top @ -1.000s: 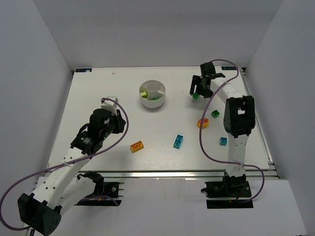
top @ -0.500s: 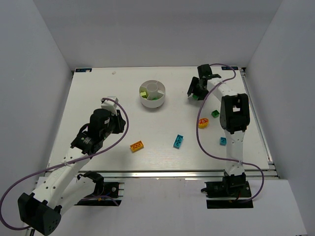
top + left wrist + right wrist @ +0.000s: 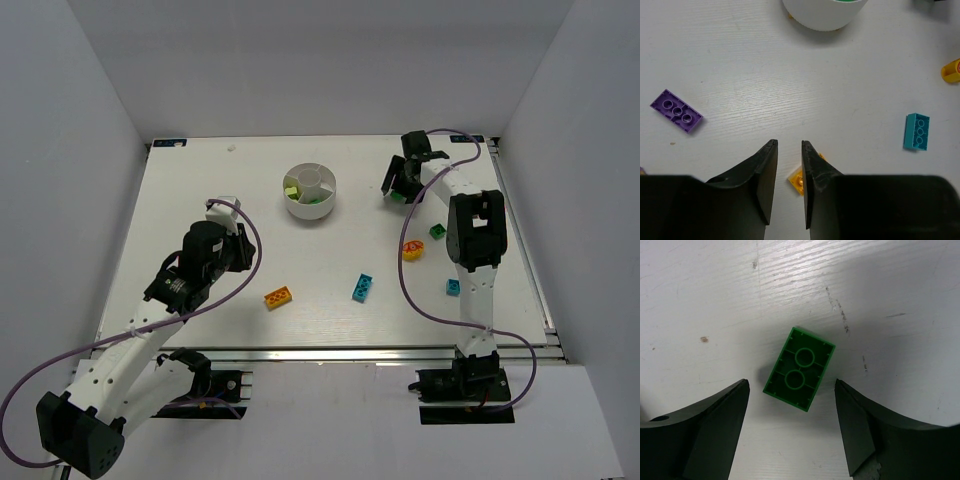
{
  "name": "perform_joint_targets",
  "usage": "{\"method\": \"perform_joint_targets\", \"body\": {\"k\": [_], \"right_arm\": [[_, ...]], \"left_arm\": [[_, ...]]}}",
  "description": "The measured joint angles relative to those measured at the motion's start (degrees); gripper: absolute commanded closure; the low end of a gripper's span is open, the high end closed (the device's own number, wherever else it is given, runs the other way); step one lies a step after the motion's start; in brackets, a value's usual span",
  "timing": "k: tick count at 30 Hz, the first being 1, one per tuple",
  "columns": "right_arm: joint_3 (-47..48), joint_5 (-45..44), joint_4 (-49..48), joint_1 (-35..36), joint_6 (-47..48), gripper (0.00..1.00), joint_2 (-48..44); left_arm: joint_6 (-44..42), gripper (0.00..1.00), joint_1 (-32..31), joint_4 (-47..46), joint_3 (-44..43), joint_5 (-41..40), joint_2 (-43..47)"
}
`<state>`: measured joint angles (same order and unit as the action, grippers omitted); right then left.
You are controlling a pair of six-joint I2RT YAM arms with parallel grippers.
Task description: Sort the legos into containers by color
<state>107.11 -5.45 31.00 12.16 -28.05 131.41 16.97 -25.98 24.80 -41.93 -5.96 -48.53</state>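
My right gripper (image 3: 399,186) is open at the far right of the table, low over a dark green lego (image 3: 800,368) that lies hollow side up between and just ahead of its fingertips (image 3: 740,390), untouched. My left gripper (image 3: 788,142) is empty, its jaws a narrow gap apart, over an orange-yellow lego (image 3: 796,181) (image 3: 279,297). A purple lego (image 3: 676,104) lies to its left. The white divided bowl (image 3: 325,205) (image 3: 822,15) holds lime and green pieces. Loose on the table are a cyan lego (image 3: 362,287) (image 3: 916,131), a blue one (image 3: 454,287), a small green one (image 3: 438,231) and the round yellow-orange piece (image 3: 412,249).
White walls close the table on the left, back and right. A purple cable loops from each arm. The right arm's upright link (image 3: 474,240) stands between the small green lego and the table's right edge.
My right gripper has come down lower over the dark green lego and is still moving. The left arm has not moved.
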Motion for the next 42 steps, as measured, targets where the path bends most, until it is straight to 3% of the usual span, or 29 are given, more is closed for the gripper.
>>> {"method": "perform_joint_targets", "body": {"k": [7, 27, 38, 42], "right_arm": [[1.6, -0.9, 0.0, -0.7, -0.3, 0.26, 1.2], [3.3, 2.3, -2.7, -2.6, -0.5, 0.47, 3.1], [1.7, 6.7, -4.5, -2.8, 0.0, 0.79, 2.4], [-4.1, 10.7, -7.8, -2.8, 1.7, 0.87, -0.8]], "left_arm": [[0.0, 0.64, 0.0, 0.0, 0.0, 0.0, 0.0], [0.0, 0.63, -0.4, 0.0, 0.0, -0.3, 0.0], [0.0, 0.62, -0.4, -0.4, 0.1, 0.4, 0.0], [-0.2, 0.49, -0.4, -2.2, 1.1, 4.5, 0.7]]}}
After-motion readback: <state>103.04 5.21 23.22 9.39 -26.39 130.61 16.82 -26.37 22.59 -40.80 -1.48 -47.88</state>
